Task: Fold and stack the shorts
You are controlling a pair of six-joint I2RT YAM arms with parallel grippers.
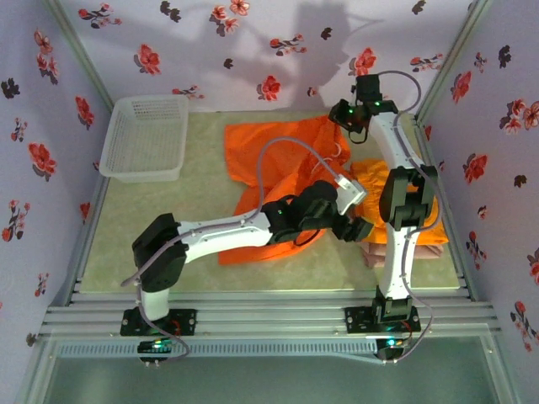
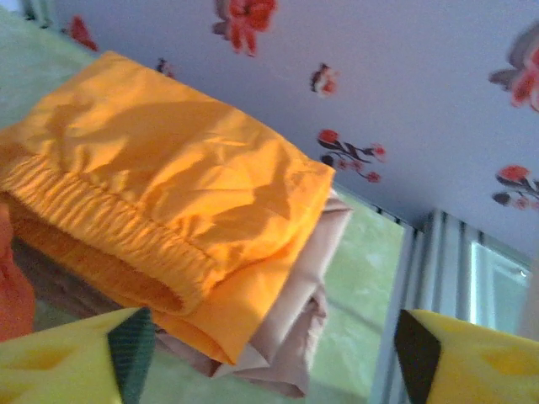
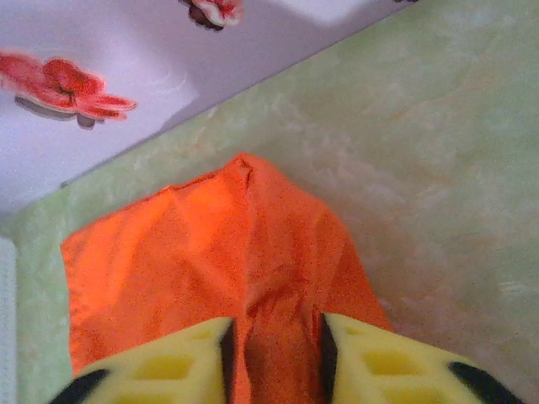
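- Shorts in three places: the spread orange shorts (image 1: 269, 147) lie open and rumpled across the middle of the pale green table (image 1: 202, 181).
- At the right side, the folded orange shorts (image 2: 185, 185) sit on top of the folded pink-beige shorts (image 2: 295, 311), one neat stack!
- The left gripper (image 2: 271, 362) hangs above the left edge of that stack, fingers wide apart, holding nothing.
- The right gripper (image 3: 274, 362) is at the far edge, fingers narrow, pinching a ridge of the spread orange shorts.
- Lilac walls (image 1: 126, 34) with red and dark flowers enclose the table; a white mesh basket (image 1: 143, 172) stands far left; metal rails (image 1: 269, 316) run along the near edge.
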